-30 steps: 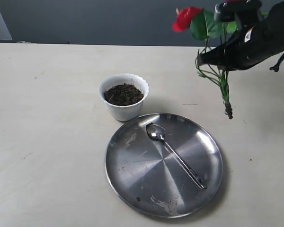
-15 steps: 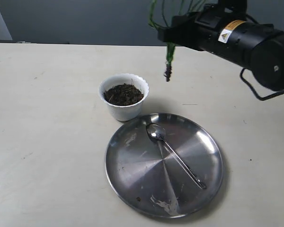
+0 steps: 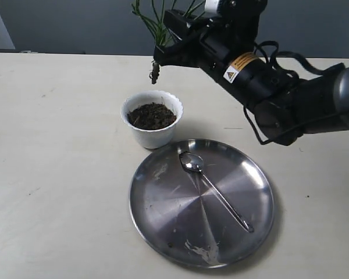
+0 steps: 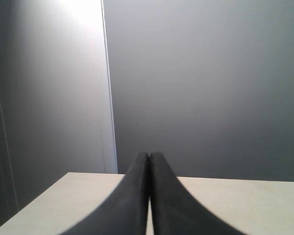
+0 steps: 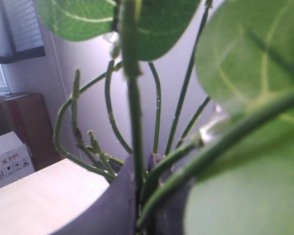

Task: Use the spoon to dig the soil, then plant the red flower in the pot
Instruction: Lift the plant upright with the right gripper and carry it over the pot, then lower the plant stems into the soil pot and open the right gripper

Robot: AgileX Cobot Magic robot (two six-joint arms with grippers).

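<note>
Steel plate: you have the round plate (image 3: 163,221) flat on the bench (image 3: 52,174), just in front of the pot and nearly touching its base.
Spoon: your spoon (image 3: 215,190) lies inside the plate, bowl toward the pot, handle running off toward the plate's right front rim; nothing holds it.
Pot: the white scalloped pot (image 3: 152,137) stands upright on the bench, left of centre in the exterior view.
Soil: dark crumbly soil (image 3: 152,115) fills the pot almost to the rim.
Red flower: you are holding the red flower (image 3: 156,68) in the air, its dark root tip hanging above the pot's rim and clear of the soil. Only stems show in the exterior view; the blooms are cut off at the top edge. In the right wrist view you see green stems (image 5: 132,122) and broad leaves (image 5: 245,68) close up.
Right fingers: your right gripper (image 3: 164,51) has reached across the middle, its fingers (image 5: 117,205) clenched on the bundled stems.
Left fingers: your left gripper (image 4: 149,161) is pressed together on nothing, pointing over the bench edge at a grey wall.
</note>
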